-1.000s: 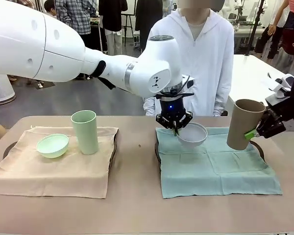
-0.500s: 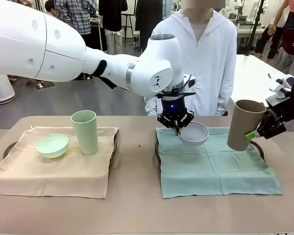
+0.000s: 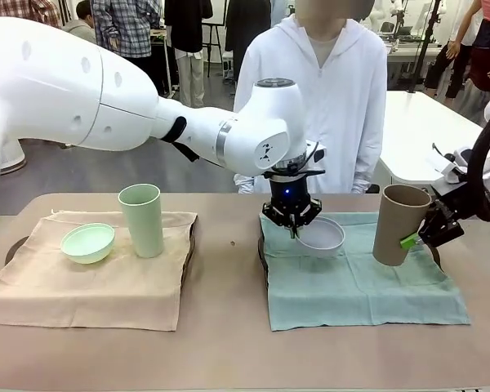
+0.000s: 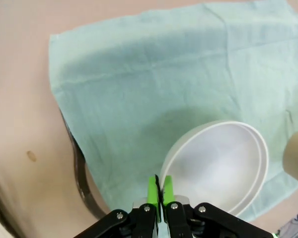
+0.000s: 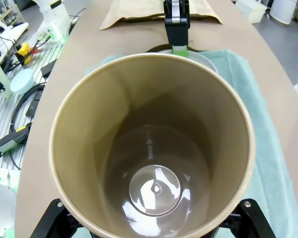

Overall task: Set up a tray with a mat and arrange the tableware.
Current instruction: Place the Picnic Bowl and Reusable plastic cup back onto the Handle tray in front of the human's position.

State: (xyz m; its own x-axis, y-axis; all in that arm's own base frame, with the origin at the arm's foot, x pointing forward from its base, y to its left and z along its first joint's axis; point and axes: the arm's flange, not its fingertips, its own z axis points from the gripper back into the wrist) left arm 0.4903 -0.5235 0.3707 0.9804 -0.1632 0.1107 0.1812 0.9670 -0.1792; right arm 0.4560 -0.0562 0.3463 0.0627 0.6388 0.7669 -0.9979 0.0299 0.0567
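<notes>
**Looking down into the tan-brown cup**

The tan-brown cup (image 5: 151,144) opens toward the camera, its glossy round bottom visible inside. The right tool (image 5: 151,225) shows as black parts at both lower corners, clasping the cup's sides. Beyond the rim, the other arm's tool (image 5: 177,29) points down with a green pad. A teal mat (image 5: 268,144) lies on the beige tabletop (image 5: 64,84), and a tan mat (image 5: 139,12) lies farther off.

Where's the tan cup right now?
In the front view the tan cup is at the right, tilted, gripped by the right tool over the right edge of the teal mat, right of the white bowl.
</notes>
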